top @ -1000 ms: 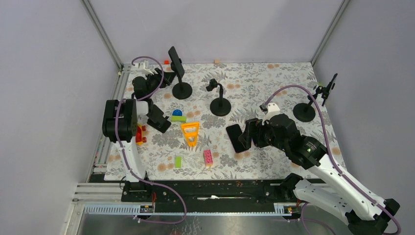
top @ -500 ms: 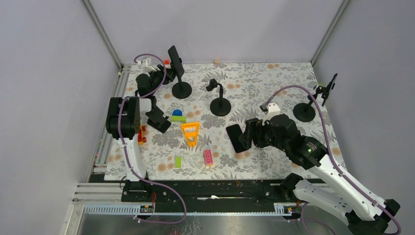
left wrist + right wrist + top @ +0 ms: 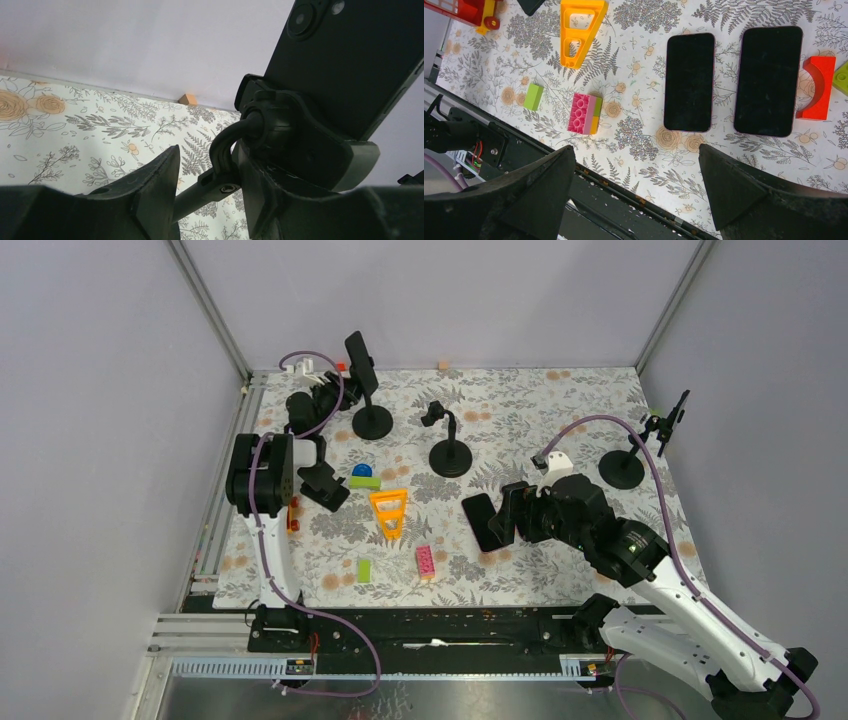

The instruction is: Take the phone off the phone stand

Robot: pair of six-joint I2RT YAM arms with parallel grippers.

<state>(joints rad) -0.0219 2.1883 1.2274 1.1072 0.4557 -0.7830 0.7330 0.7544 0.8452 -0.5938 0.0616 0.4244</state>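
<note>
A black phone (image 3: 360, 364) sits tilted in the clamp of the far-left phone stand (image 3: 372, 423). In the left wrist view the phone (image 3: 350, 65) fills the upper right above the clamp (image 3: 300, 145). My left gripper (image 3: 333, 392) (image 3: 210, 195) is open, and the stand's bent neck (image 3: 222, 150) lies between its fingers, close against the right finger (image 3: 260, 200). My right gripper (image 3: 507, 515) (image 3: 636, 190) is open and empty, above two black phones (image 3: 689, 82) (image 3: 768, 80) lying flat on the mat. Only one of them (image 3: 480, 522) shows from above.
An empty stand (image 3: 450, 455) stands mid-table. A third stand (image 3: 625, 468) at the right holds a phone (image 3: 676, 414). Toys lie on the mat: an orange triangle (image 3: 388, 510), a pink brick (image 3: 425, 560), a green brick (image 3: 364, 569) and a red arch (image 3: 819, 87). Walls enclose the table.
My left gripper has moved to the right and further back, closing in on the far-left stand's neck. The right arm has not moved.
</note>
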